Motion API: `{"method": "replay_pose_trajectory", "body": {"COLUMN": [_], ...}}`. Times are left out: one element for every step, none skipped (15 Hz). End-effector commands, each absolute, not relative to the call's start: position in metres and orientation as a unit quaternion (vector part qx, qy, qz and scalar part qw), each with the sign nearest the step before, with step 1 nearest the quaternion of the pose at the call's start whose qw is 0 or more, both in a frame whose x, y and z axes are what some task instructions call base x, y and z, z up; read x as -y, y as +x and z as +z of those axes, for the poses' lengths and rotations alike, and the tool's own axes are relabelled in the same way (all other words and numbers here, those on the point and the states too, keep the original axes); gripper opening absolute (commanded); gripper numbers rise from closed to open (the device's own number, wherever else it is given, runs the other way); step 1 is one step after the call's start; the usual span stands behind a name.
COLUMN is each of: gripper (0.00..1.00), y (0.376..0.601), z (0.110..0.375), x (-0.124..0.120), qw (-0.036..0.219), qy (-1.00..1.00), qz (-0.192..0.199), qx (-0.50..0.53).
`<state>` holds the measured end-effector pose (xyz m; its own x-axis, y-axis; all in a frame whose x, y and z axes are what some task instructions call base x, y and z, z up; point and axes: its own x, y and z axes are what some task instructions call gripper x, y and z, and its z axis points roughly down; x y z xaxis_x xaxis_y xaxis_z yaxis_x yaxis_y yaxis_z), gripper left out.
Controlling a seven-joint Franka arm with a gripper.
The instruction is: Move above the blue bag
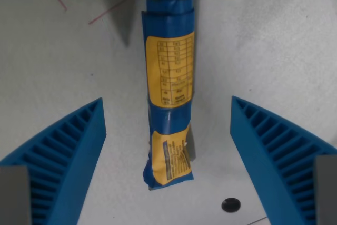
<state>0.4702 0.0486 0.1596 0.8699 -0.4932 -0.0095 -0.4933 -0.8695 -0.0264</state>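
Here the blue bag (169, 85), rolled up, runs lengthwise up the view, top edge visible, between wide-apart fingers (79, 151).

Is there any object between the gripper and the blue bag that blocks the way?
Nothing visible does. The rolled blue bag lies on the white table between the two open fingers of the gripper, with bare surface on both sides. The small dark hole in the table is no obstacle.

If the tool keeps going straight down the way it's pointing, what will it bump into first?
Most likely the blue bag. The rolled bag lies on the white table, right between the open tool's two blue fingers. How far below it lies is hard to judge from the wrist view.
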Motion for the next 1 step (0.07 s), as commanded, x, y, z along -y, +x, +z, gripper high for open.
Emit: {"method": "replay_pose_trajectory", "body": {"gripper": [1.0], "y": [0.4736], "z": [0.1564], "x": [-0.0539], "qw": [-0.029], "qy": [-0.962], "qz": [-0.024], "qx": [-0.269]}}
